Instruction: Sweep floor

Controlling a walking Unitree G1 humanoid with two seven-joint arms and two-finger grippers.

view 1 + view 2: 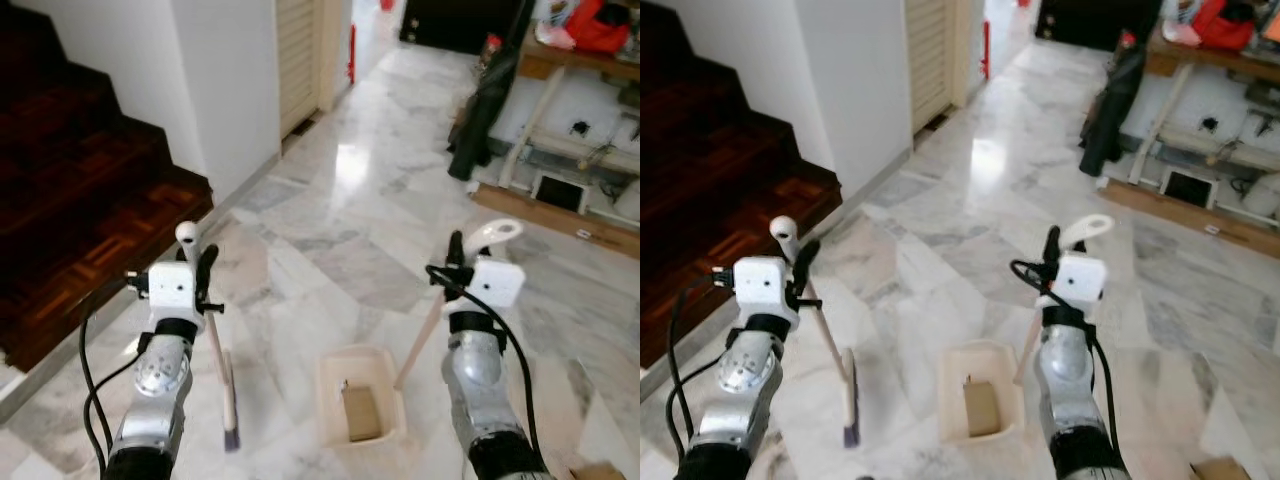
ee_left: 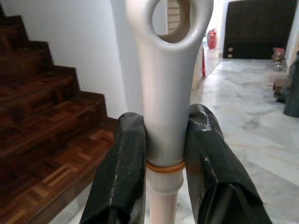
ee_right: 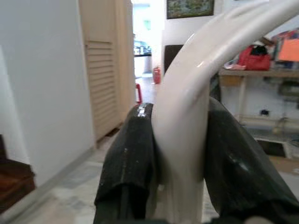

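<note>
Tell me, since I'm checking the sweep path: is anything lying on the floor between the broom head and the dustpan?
Nothing visible does. The broom, held in the left gripper, has its head on bare marble just left of the dustpan, held by the right gripper. A brown piece already lies inside the pan.

**Pale tools over grey-veined marble**

The floor (image 1: pixel 370 200) was white marble streaked with grey veins. The stairs (image 1: pixel 70 180) were dark reddish-brown wood in a parquet pattern. The broom (image 1: pixel 215 340) had a cream handle with an orange band and dark bristles. The dustpan (image 1: pixel 360 400) was cream, and held a brown piece. The fingers (image 2: pixel 124 172) were black, the arms silver with white wrist housings. The wall (image 1: pixel 230 80) was white, the louvred door (image 3: pixel 105 70) beige.
</note>
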